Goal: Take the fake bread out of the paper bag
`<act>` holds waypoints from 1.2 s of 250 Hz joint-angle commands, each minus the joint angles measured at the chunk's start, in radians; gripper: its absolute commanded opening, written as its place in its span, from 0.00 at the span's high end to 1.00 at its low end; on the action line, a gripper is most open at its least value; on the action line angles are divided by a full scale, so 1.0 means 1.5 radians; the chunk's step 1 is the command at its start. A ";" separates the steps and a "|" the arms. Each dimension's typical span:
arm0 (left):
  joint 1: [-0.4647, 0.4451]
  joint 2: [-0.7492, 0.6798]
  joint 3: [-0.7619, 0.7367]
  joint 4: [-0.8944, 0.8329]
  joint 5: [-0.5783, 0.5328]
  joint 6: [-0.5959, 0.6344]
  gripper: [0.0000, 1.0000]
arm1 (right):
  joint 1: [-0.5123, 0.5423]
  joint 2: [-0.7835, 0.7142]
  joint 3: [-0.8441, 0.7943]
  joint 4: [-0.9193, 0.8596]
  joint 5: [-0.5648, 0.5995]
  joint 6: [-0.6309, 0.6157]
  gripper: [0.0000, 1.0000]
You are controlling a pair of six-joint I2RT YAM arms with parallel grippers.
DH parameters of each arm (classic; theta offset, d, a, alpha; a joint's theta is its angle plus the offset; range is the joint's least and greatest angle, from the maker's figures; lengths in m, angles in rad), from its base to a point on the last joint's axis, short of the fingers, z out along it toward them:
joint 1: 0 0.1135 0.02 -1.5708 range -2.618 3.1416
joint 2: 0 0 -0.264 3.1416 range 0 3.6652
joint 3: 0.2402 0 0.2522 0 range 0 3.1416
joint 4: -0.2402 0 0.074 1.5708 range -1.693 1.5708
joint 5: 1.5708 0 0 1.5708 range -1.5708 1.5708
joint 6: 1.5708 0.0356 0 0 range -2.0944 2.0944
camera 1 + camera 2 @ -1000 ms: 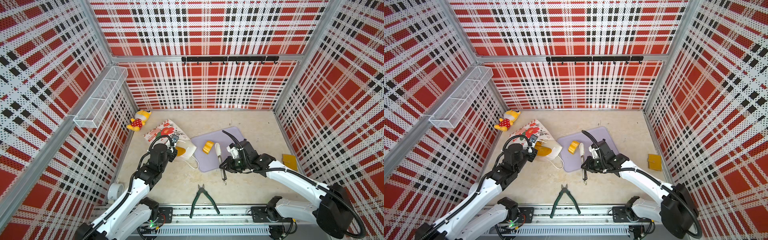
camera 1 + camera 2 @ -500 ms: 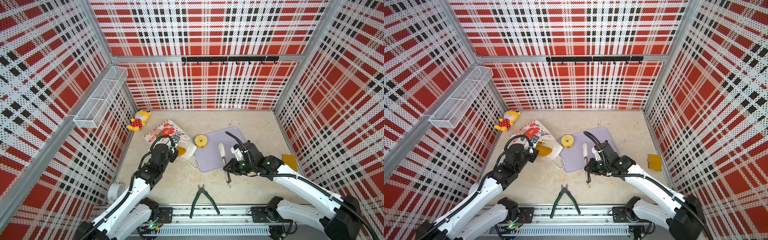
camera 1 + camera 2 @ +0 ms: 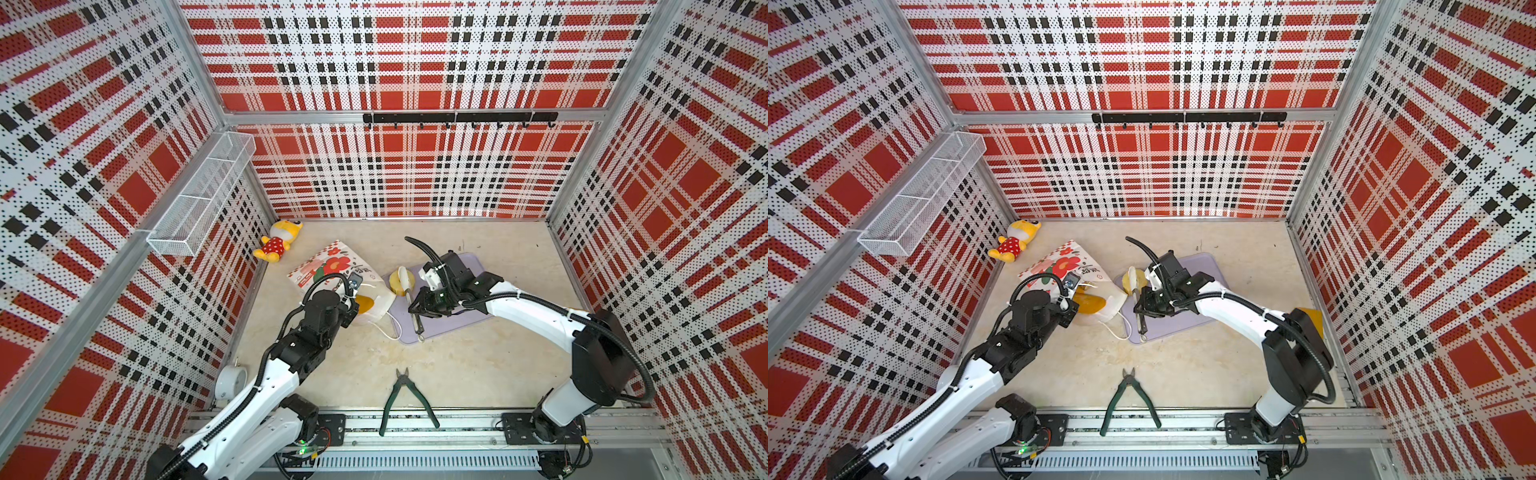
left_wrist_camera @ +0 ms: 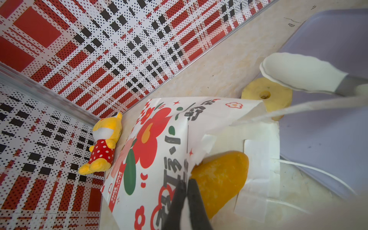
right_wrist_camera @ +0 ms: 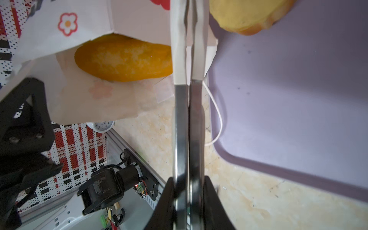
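You are pinching the paper bag [image 4: 159, 139] at its mouth with the left gripper [image 4: 186, 183] and clamping tongs [image 5: 182, 119] in the right gripper [image 5: 189, 189].
The long loaf [image 4: 219, 175] is lying in the bag's mouth beside the lilac tray [image 4: 328, 149]; the ring bread [image 4: 264, 95] is sitting on the tray's corner.

Got a white paper bag [image 3: 332, 266] [image 3: 1059, 266] [image 4: 159, 139] with red flower prints and lettering, flopped on its side on the surface [image 3: 365, 365], mouth gaping toward the lilac tray [image 3: 457, 324], cord handle [image 5: 220, 119] trailing over the tray's edge. Spotted a long orange-yellow loaf [image 3: 365, 303] [image 3: 1088, 303] [image 4: 219, 179] [image 5: 123, 57] lying inside that mouth. Also seeing a pale yellow ring bread [image 3: 395, 285] [image 3: 1124, 283] [image 4: 253, 95] lying flat outside, just beside the mouth, at the tray's corner.
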State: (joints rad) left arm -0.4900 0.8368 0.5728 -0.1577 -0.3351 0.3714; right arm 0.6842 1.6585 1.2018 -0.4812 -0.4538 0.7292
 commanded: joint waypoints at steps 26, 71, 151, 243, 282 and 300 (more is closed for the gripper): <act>-0.006 -0.008 -0.004 0.006 -0.013 -0.004 1.00 | -0.065 0.047 0.008 0.047 -0.051 -0.025 1.00; -0.005 -0.002 -0.004 0.008 -0.014 -0.002 1.00 | -0.082 0.051 -0.072 0.076 -0.060 -0.029 1.00; -0.003 0.002 -0.004 0.009 -0.015 -0.001 1.00 | -0.084 -0.098 -0.246 0.122 -0.007 0.002 1.00; -0.006 -0.007 0.004 -0.005 -0.031 -0.011 1.00 | -0.081 -0.050 -0.021 -0.032 -0.033 -0.078 1.00; -0.006 -0.011 0.011 -0.015 -0.047 -0.012 1.00 | -0.070 -0.013 -0.011 -0.013 -0.053 -0.070 1.00; -0.005 -0.011 0.011 -0.016 -0.049 -0.013 1.00 | -0.065 0.003 -0.017 0.000 -0.061 -0.065 1.00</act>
State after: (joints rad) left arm -0.4934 0.8330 0.5728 -0.1661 -0.3759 0.3698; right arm 0.5697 1.6222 1.1721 -0.5060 -0.5045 0.6411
